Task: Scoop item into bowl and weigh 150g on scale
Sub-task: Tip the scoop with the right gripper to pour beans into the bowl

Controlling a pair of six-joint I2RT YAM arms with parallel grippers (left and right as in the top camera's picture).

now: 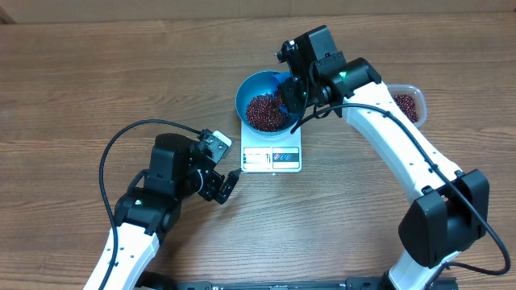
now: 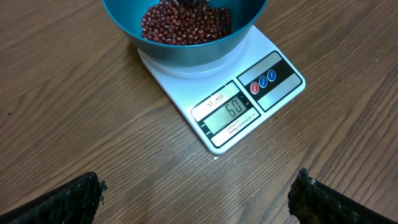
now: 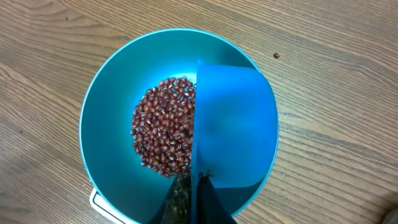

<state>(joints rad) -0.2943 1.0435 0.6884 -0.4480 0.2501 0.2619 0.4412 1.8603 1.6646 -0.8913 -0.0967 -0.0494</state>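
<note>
1. Blue scoop (image 3: 233,124), clamped in the right fingers (image 3: 179,200), tips inside the bowl (image 3: 112,93) of beans (image 3: 161,134) on the scale (image 1: 272,158).
2. Empty, the left fingers (image 2: 68,199) gape.
3. Bean tub (image 1: 418,95) lies rightward, nearer the right arm (image 1: 403,137).

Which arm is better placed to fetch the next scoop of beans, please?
Right. The right gripper is shut on the blue scoop over the bowl, and the tub of beans lies beside that arm. The scale shows 60, so more is needed. The left gripper hangs open and empty.
</note>
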